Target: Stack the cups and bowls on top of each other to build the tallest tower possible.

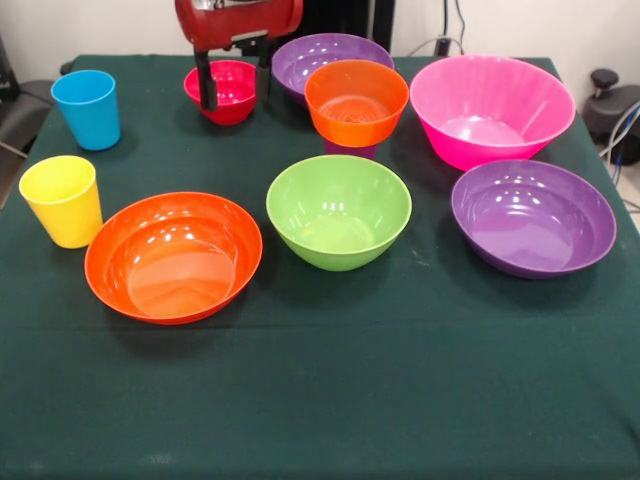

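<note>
Bowls: we see glossy, smooth plastic with bright highlights, as on the pink bowl and wide orange bowl.
Cups: the blue cup and yellow cup look like smooth plastic to us, duller sheen.
Table: we see matt dark green cloth, faintly creased.

The red arm comes down from the top edge at the far side, left of centre. Its gripper points straight down, with two black fingers spread apart and hanging low near the table.
</note>
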`<state>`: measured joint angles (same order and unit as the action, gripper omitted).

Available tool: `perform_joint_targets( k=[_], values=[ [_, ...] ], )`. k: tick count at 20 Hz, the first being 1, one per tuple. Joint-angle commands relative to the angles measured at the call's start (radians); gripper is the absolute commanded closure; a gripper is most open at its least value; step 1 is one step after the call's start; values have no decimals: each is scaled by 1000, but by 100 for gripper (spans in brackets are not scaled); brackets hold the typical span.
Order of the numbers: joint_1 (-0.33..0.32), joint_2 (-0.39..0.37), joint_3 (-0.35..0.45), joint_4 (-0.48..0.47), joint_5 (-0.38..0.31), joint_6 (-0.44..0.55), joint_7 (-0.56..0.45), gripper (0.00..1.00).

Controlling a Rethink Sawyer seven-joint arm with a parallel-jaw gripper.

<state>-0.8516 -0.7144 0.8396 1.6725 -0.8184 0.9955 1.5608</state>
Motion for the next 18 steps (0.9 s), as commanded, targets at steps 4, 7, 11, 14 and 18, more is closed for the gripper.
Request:
perform_joint_targets(
  k=[4, 7, 11, 14, 18],
  values=[
    [80, 49, -111, -80, -86, 95, -158, 0],
    [103, 65, -126, -79, -84, 79, -121, 0],
    [123, 78, -145, -73, -72, 51, -80, 0],
    [126, 80, -160, -66, -63, 39, -58, 0],
    [141, 103, -178, -88, -49, 37, -41, 0]
  ],
)
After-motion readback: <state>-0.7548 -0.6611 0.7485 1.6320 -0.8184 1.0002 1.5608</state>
